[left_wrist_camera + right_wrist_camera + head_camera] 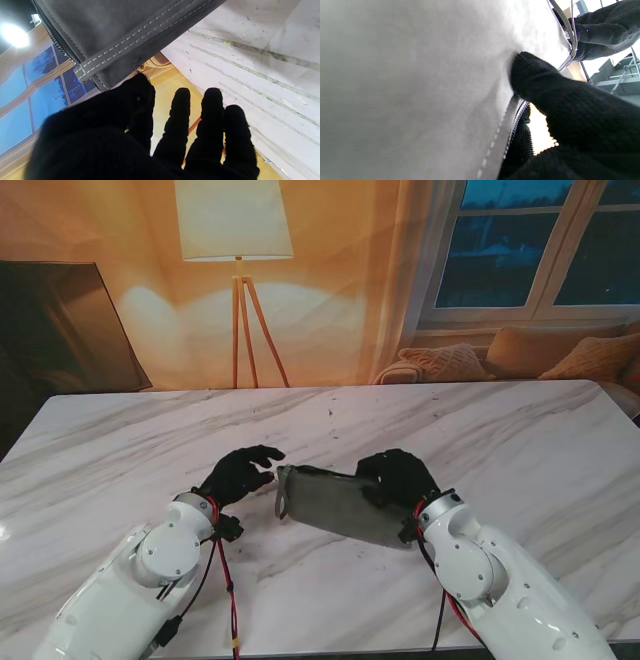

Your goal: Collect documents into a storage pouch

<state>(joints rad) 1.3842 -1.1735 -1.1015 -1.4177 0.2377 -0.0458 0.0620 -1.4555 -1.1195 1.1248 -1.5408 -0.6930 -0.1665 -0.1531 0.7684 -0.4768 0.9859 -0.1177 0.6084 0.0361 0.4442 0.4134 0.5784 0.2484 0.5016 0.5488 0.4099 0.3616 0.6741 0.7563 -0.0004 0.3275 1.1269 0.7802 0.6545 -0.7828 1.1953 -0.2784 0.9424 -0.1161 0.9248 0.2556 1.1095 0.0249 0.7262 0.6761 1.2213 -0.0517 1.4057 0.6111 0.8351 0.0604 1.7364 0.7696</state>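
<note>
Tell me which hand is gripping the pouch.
The right hand grips the grey pouch; the left hand is open beside its end.

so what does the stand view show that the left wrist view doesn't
Of the two, only the stand view shows the right robot hand gripping the grey felt zip pouch, plus the whole white marble table. Of the two, only the left wrist view shows the pouch's zipper teeth and white stitched seam close up. Both show the pouch and the open left robot hand.

Pouch (345, 505) right end hidden under right hand (398, 477), its inside unseen, pouch cut off by both wrist views' edges, blurred close in right wrist view
</note>
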